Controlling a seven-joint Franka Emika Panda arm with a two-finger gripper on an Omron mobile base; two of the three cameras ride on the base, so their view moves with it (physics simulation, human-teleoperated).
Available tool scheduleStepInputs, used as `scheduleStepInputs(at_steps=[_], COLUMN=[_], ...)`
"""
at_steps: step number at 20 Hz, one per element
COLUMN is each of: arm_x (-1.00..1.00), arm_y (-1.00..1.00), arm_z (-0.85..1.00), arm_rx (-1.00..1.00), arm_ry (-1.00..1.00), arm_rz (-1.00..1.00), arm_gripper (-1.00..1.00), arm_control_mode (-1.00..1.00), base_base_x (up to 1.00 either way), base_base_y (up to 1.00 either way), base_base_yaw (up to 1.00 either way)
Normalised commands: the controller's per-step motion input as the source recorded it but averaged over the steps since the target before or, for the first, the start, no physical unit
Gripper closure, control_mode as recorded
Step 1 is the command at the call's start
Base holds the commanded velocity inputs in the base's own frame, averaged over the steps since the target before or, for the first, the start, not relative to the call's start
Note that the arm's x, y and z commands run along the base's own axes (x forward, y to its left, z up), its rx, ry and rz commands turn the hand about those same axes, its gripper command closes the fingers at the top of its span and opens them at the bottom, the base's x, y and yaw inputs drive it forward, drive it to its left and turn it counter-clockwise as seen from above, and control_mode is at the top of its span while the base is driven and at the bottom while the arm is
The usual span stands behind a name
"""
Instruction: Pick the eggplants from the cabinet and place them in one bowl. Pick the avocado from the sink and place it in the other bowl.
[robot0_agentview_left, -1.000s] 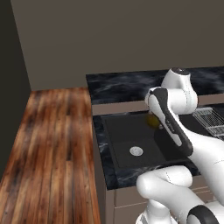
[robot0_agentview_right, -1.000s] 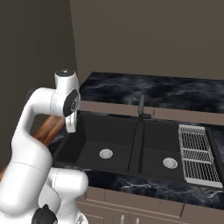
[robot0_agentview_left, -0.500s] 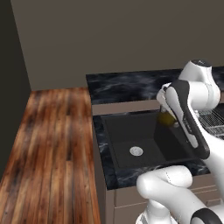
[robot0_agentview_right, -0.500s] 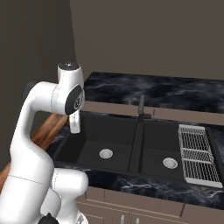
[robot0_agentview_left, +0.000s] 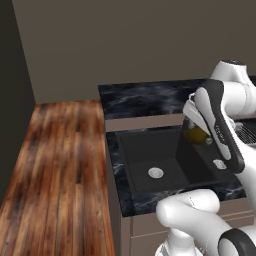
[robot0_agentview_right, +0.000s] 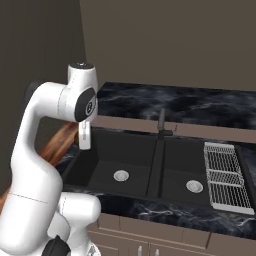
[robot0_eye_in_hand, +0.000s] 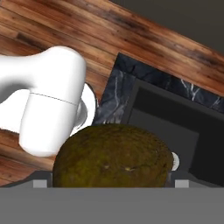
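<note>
Avocado (robot0_eye_in_hand: 114, 156) in gripper (robot0_eye_in_hand: 109, 183) (above sink (robot0_agentview_right: 150, 170))

Dark faucet (robot0_agentview_right: 161, 123) behind basins, drying rack (robot0_agentview_right: 224, 175) just beside

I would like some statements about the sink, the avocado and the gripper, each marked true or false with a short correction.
1. The brownish-green avocado sits between the gripper fingers, held above the black double sink. True.
2. The avocado lies on the floor of the left basin. False: it is in the gripper, off the basin floor.
3. A metal wire drying rack lies at the right side of the sink. True.
4. The dark faucet stands on the wooden floor. False: it stands at the back of the sink, between the two basins.
5. The black marble counter runs behind the sink. True.
</note>
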Motion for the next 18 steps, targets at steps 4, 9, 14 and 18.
scheduleStepInputs(at_steps=[4,9,14,18], arm_x=[-0.05,0.0,0.0,0.0], arm_y=[-0.02,0.0,0.0,0.0], arm_z=[0.0,0.0,0.0,0.0], arm_rx=[-0.03,0.0,0.0,0.0], arm_ry=[0.02,0.0,0.0,0.0], arm_rz=[0.0,0.0,0.0,0.0], arm_gripper=[1.0,1.0,1.0,1.0], arm_control_mode=[-1.0,1.0,1.0,1.0], base_base_x=[0.0,-0.09,-0.11,-0.44], base_base_y=[0.0,-0.44,-0.62,-0.51], base_base_yaw=[0.0,-0.01,-0.08,-0.11])
